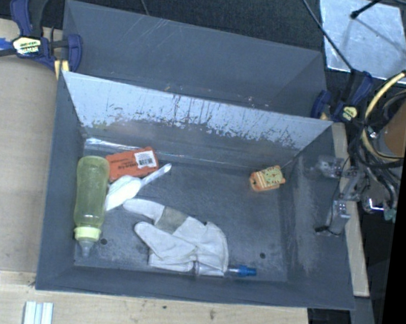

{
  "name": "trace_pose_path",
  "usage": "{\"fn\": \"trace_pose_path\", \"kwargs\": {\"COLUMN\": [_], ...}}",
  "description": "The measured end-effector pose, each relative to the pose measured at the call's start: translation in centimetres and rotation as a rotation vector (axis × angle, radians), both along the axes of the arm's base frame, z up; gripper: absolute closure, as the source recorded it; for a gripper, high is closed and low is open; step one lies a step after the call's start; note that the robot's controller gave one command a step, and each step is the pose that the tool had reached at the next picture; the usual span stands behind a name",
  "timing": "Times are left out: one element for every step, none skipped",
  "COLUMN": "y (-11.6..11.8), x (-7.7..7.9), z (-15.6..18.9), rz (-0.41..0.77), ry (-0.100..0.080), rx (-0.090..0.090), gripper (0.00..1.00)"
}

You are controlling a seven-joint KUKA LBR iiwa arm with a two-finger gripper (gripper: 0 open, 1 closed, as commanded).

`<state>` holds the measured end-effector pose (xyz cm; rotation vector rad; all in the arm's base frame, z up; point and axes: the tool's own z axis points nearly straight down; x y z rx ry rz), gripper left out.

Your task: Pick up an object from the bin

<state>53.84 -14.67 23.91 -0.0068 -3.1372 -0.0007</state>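
Note:
My gripper point(341, 205) hangs at the bin's right wall, above the sloping side and away from the loose things. Nearest to it is a small tan and orange block point(268, 179), lying at the back right of the floor. A white work glove point(180, 241) lies flat at the front middle. A thin pen with a blue cap point(242, 273) pokes out from under the glove's right end.
At the left of the floor a yellow-green plastic bottle point(89, 196) lies lengthwise. Beside it are an orange packet with a barcode label point(130, 162) and a white plastic piece point(129, 187). The arm and its cables stand outside the bin's right rim.

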Motion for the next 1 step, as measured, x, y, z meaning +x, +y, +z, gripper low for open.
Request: {"fn": "trace_pose_path", "kwargs": {"y": [0.08], "x": [0.14], "z": [0.49], "rz": [0.003], "ry": [-0.008], "rx": [-0.002], "gripper": [0.00]}}
